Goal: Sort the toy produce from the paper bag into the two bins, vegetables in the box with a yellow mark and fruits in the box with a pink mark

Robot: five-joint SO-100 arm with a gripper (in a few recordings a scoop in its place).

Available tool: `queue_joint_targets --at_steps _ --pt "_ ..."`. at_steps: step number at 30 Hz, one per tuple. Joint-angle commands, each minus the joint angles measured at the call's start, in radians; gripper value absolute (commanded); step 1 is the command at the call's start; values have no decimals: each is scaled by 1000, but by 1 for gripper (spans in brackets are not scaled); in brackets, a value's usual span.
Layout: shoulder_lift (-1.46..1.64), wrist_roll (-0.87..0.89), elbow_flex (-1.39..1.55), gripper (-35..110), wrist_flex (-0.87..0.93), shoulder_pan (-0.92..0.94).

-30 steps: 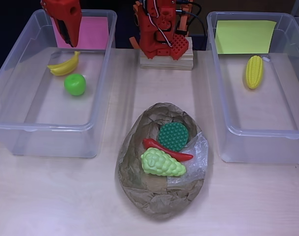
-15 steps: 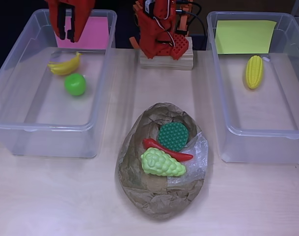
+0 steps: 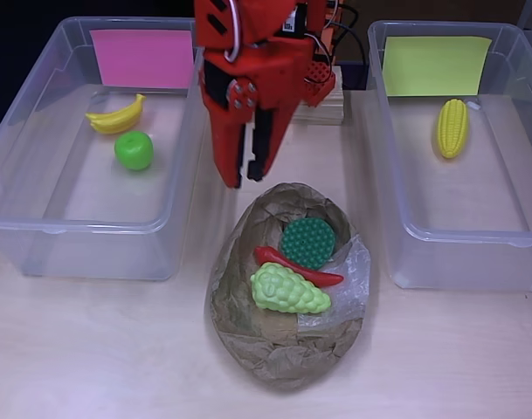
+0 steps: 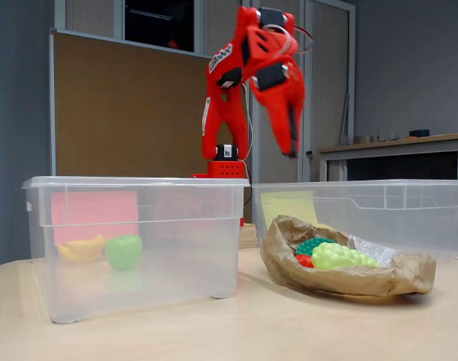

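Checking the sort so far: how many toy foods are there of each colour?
Yellow: 2, the banana and the corn
Green: 3, the apple, the round piece and the grapes
Red: 1, the pepper
Total: 6

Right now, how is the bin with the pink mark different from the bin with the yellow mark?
The pink-marked bin sits left of the arm in the overhead view; the yellow-marked bin sits right. The pink-marked bin holds two toys, a banana and a green apple; the yellow-marked bin holds one, a corn cob. Both are clear plastic tubs of the same shape, each with its paper mark at the far end.
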Motion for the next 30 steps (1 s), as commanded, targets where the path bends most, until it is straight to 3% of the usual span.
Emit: queue_joint_targets --at_steps 1,14,27,30 --pt "-72 2 -18 11 -44 -51" --pt "-407 69 -118 43 -152 -181" --pt "-715 69 -304 52 -120 -189" --pt "-764 57 -357 47 -94 -172"
